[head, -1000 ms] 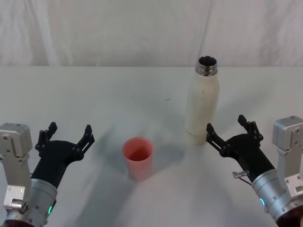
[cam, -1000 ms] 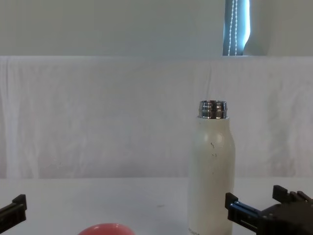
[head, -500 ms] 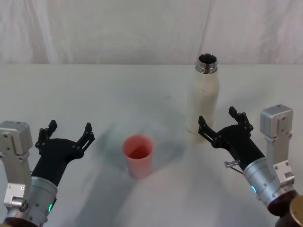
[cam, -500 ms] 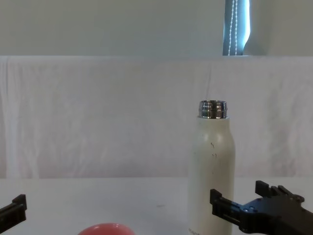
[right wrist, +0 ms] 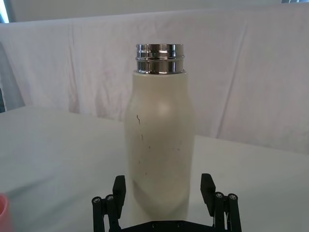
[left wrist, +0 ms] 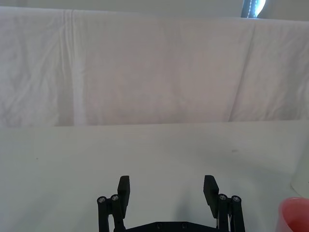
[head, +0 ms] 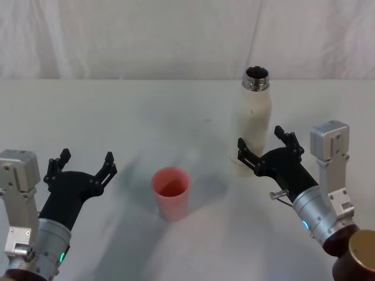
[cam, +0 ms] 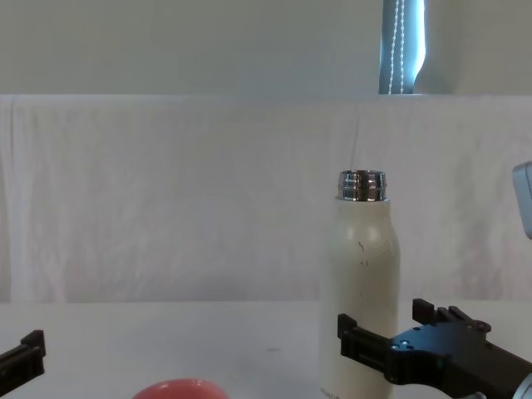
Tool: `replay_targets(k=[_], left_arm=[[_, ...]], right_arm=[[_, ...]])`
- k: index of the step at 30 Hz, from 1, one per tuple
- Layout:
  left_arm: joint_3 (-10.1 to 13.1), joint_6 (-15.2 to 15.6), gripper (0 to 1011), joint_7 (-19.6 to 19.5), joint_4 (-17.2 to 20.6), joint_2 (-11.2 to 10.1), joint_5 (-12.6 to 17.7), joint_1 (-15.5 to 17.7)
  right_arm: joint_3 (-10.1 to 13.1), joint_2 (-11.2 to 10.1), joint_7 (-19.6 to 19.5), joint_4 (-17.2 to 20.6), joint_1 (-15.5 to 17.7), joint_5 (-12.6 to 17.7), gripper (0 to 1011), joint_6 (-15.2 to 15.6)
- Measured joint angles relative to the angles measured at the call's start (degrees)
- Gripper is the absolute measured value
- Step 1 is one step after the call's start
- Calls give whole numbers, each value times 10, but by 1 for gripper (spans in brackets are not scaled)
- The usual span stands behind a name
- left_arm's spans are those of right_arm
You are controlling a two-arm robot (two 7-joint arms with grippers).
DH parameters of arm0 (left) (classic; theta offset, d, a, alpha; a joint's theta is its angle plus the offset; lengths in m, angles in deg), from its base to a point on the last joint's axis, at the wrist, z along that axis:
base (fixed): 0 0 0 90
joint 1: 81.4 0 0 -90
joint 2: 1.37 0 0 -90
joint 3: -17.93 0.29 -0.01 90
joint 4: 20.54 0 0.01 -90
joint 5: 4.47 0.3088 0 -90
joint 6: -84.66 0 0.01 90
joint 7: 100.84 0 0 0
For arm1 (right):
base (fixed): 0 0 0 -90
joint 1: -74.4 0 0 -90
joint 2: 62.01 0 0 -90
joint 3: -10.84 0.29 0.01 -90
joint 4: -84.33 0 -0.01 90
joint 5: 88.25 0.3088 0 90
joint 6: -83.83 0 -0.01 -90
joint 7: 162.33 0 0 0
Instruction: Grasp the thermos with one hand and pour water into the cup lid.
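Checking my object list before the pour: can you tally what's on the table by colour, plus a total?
Cream-white: 1, the thermos, standing upright with its steel neck uncapped.
Coral-red: 1, the cup lid, standing open side up, apart from the thermos.
Total: 2 things on the white table.

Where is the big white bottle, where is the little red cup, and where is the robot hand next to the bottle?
thermos (head: 251, 132), head view, middle of its cream body.
cup lid (head: 171, 196), head view, its outer wall.
right gripper (head: 263, 148), head view, between its open fingertips.
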Motion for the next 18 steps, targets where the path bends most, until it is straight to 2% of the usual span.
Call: replay_targets(k=[18], left_arm=[[0,0,1001,0,0,0,0,0]], right_arm=[[-8,2,2,-4,-12,0,1001,2]])
